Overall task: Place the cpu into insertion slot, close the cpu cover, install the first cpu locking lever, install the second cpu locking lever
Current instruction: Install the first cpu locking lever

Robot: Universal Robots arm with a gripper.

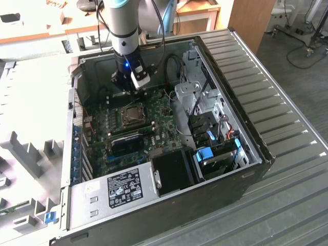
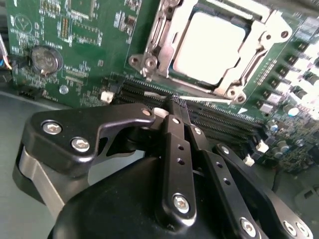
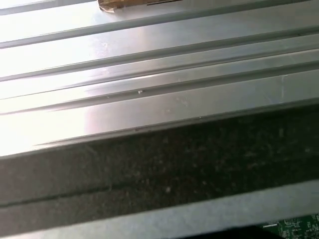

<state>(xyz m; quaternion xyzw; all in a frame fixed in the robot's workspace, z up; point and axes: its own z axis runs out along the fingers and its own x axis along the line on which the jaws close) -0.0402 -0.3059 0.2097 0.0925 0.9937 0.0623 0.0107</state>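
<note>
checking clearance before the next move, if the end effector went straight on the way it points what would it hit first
Probably the memory slots just ahead of the end effector, with the metal cover over the chip just beyond. Its closed fingers look empty; depth is hard to judge.

Open computer case (image 1: 241,102) on a ribbed metal bench (image 1: 287,205); a power supply (image 1: 115,192) sits well apart from the end effector (image 1: 134,91).

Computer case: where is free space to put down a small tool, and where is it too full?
Free: the ribbed metal table on the exterior view's right of the computer case. Inside it is crowded: the gripper hangs by the cpu under its cover, with memory slots beside it, and drive bays and the power supply fill the rest.
</note>
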